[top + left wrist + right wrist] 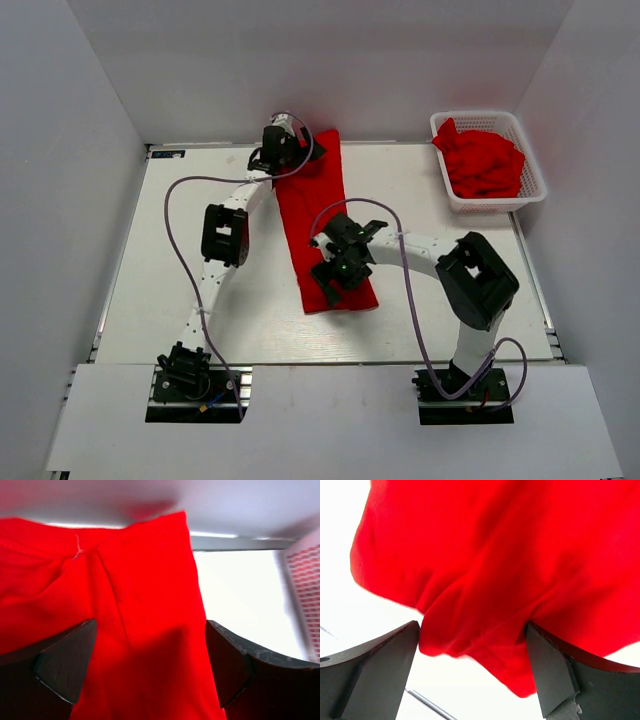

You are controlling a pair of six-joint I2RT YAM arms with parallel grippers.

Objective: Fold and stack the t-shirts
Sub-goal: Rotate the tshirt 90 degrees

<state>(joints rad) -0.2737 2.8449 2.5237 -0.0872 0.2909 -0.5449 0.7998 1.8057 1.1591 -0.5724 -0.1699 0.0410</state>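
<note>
A red t-shirt (320,215) lies folded into a long narrow strip on the white table, running from the back edge toward the front middle. My left gripper (290,152) is over its far end; in the left wrist view the fingers (65,662) stand wide apart with the red cloth (145,610) between them. My right gripper (333,285) is over the near end; in the right wrist view its fingers (550,675) are also wide apart around the cloth's loose edge (480,620). More red t-shirts (483,160) lie crumpled in the basket.
A white lattice basket (532,185) stands at the back right corner of the table. White walls close in the back and both sides. Purple cables loop from both arms over the table.
</note>
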